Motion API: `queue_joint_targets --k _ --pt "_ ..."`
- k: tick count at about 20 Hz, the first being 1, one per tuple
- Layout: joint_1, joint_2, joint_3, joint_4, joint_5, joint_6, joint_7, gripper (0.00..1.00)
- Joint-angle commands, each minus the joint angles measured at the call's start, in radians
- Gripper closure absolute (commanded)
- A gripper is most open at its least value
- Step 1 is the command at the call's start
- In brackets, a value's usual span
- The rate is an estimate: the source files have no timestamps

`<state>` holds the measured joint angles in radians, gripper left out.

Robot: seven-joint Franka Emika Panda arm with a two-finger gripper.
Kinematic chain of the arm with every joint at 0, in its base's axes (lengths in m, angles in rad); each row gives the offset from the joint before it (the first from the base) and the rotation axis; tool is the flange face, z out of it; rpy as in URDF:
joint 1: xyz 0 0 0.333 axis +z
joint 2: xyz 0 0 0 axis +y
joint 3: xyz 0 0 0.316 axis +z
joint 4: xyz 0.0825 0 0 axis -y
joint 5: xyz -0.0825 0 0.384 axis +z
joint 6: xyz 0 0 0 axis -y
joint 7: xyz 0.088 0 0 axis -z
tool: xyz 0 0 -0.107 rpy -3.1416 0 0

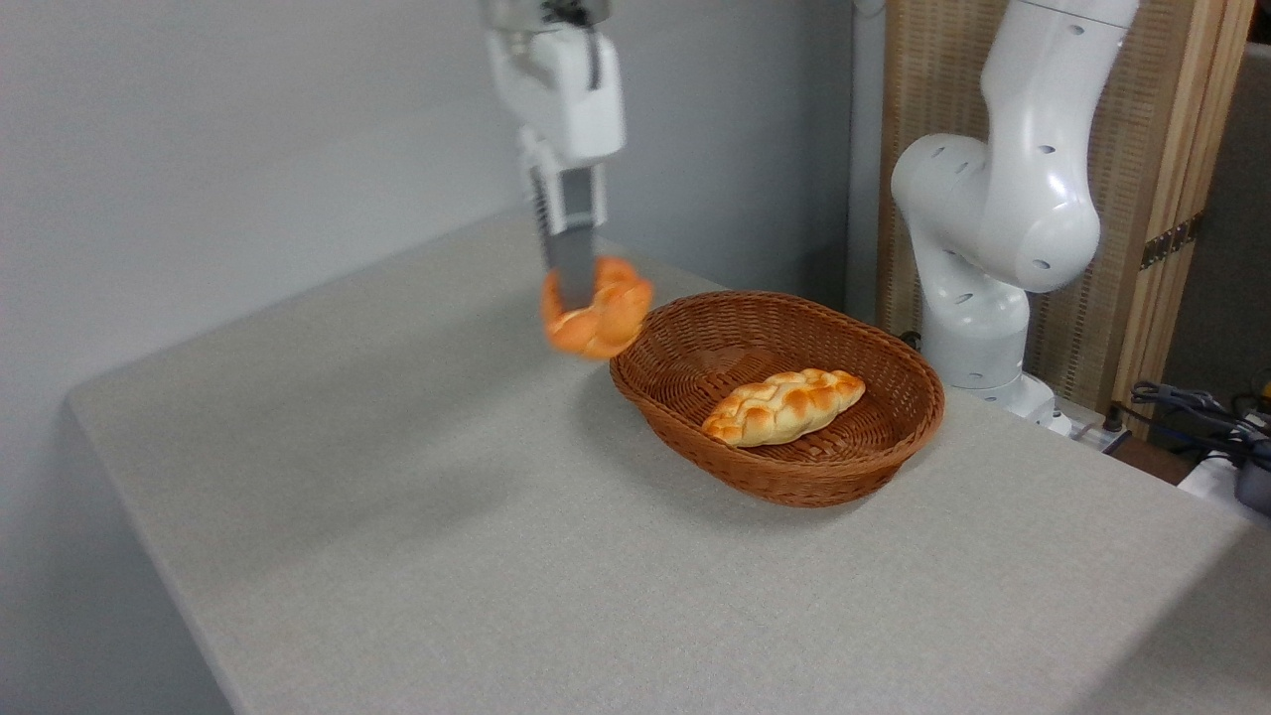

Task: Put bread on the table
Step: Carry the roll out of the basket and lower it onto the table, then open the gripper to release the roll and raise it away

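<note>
1. One fixed camera is all I have. From it I see my arm [1003, 199] rising from its white base at the right, behind the table, and reaching out of frame at the top. The wrist comes back into view at top centre, pointing nearly straight down.
2. My gripper [574, 298] hangs vertically, fingers downward, left of the wicker basket [794, 477] and above the grey speckled table [447, 516].
3. I have the jaws closed on the bread [599, 320]. Only the near grey finger shows, lying across the bun's front, so I cannot judge the gap exactly, but it is narrow.
4. The bun is slightly motion-blurred. It looks roughly round, its longer side tilted up toward the right, with the knotted glossy orange surface facing the camera.
5. Relative to the tool, the bun sits at the fingertips, bulging mostly right of the visible finger and a little below it.
6. I see it in the air, just outside the basket's left rim, clear of the tabletop.
7. A paler braided loaf [784, 405] lies inside the basket.
</note>
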<state>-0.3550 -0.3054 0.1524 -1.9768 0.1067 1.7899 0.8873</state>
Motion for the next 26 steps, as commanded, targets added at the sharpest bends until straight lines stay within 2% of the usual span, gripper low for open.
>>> queue_joint_targets --k 1,3,5,7,8,10,12,13,15,16,17,19,20,21,23,26 --pt "-0.028 0.211 0.012 0.069 0.106 0.185 0.013 0.83" --pt "-0.065 0.294 0.012 0.064 0.166 0.29 0.022 0.8" --pt "-0.09 0.357 0.012 0.056 0.226 0.333 0.021 0.57" --pt "-0.091 0.39 -0.007 0.056 0.232 0.336 0.007 0.04" --pt "-0.091 0.394 -0.011 0.056 0.231 0.336 -0.005 0.0" --pt "-0.091 0.417 -0.033 0.058 0.212 0.336 -0.062 0.0" --pt "-0.09 0.439 -0.053 0.061 0.154 0.336 -0.186 0.0" --pt "-0.088 0.445 -0.062 0.062 0.146 0.338 -0.229 0.0" --pt "-0.088 0.442 -0.066 0.062 0.139 0.338 -0.249 0.0" --pt "-0.087 0.437 -0.068 0.064 0.117 0.338 -0.257 0.0" --pt "-0.081 0.433 -0.066 0.069 0.06 0.339 -0.268 0.0" --pt "-0.071 0.425 -0.056 0.116 -0.107 0.338 -0.281 0.0" --pt "-0.055 0.422 -0.054 0.136 -0.169 0.336 -0.284 0.0" --pt "-0.018 0.407 -0.054 0.157 -0.209 0.336 -0.294 0.0" --pt "0.039 0.372 -0.056 0.2 -0.237 0.269 -0.303 0.0" --pt "0.171 0.354 -0.068 0.378 -0.237 -0.072 -0.289 0.0"
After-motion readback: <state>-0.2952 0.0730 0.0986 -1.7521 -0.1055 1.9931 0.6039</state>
